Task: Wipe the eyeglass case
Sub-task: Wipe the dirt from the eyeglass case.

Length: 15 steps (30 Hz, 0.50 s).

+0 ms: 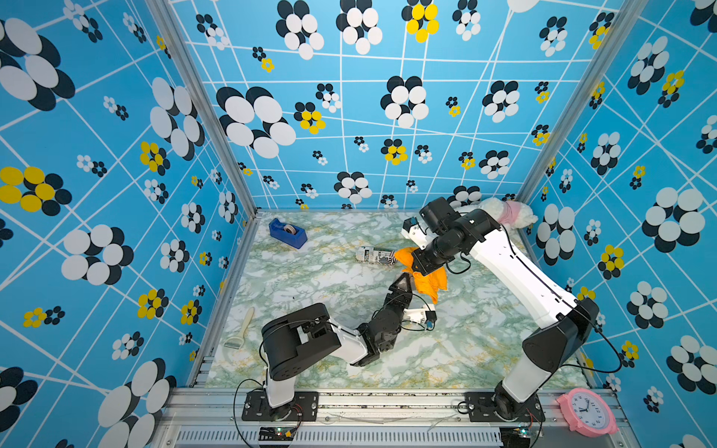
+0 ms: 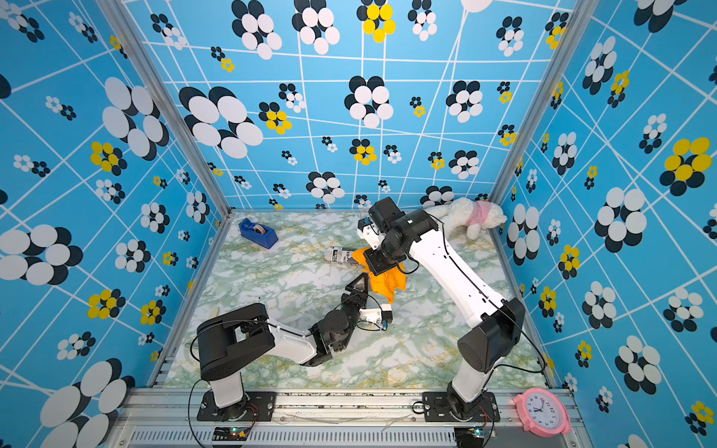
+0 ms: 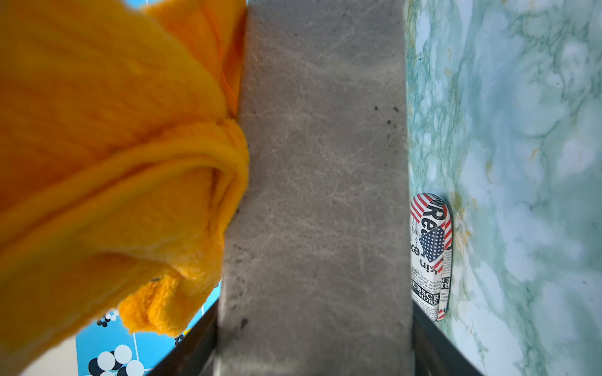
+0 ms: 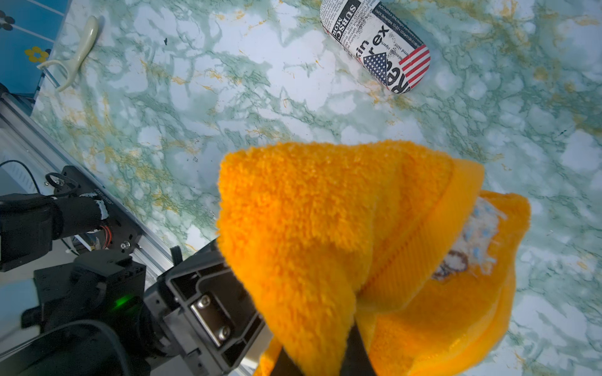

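My left gripper (image 1: 402, 289) (image 3: 314, 341) is shut on a grey, leather-look eyeglass case (image 3: 319, 162) (image 1: 403, 280) and holds it above the table's middle. My right gripper (image 1: 421, 267) (image 4: 322, 358) is shut on an orange cloth (image 1: 430, 285) (image 4: 325, 211). The cloth hangs down right against one side of the grey case (image 2: 361, 282). In the left wrist view the cloth (image 3: 114, 162) touches the case's edge. A second case with newspaper and flag print (image 1: 375, 256) (image 4: 374, 42) (image 3: 430, 254) lies flat on the marble table, to the left of the cloth.
A blue tape dispenser (image 1: 288, 232) stands at the back left. A cream peeler (image 1: 242, 329) lies by the left edge. A white plush toy (image 1: 504, 211) lies in the back right corner. A pink clock (image 1: 587, 411) rests on the front rail at the right.
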Each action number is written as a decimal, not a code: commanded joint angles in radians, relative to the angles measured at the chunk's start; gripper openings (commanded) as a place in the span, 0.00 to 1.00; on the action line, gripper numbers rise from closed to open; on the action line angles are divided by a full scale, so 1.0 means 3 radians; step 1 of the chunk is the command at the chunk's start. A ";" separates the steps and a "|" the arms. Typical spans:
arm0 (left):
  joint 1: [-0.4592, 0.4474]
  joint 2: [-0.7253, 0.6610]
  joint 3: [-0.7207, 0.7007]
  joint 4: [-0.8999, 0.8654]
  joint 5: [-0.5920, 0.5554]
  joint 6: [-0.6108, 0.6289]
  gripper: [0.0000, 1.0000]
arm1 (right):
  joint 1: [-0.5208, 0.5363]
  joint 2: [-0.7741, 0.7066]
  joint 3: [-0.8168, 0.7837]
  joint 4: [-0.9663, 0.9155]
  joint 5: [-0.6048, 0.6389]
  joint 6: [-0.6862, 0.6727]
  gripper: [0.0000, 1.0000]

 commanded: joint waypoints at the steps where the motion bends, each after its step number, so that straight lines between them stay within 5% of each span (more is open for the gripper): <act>1: -0.0010 -0.0176 0.0057 0.0286 0.0025 -0.0122 0.12 | -0.0146 0.0039 -0.0266 -0.0052 0.0153 -0.0138 0.00; 9: 0.0029 -0.0298 -0.0039 0.0289 -0.0056 -0.0286 0.11 | -0.0779 -0.0282 -0.0846 0.0245 0.0626 0.0228 0.00; 15: 0.0043 -0.0483 -0.0205 0.0167 -0.0163 -0.0668 0.10 | -0.1057 -0.0715 -0.1076 0.0666 0.0428 0.0365 0.00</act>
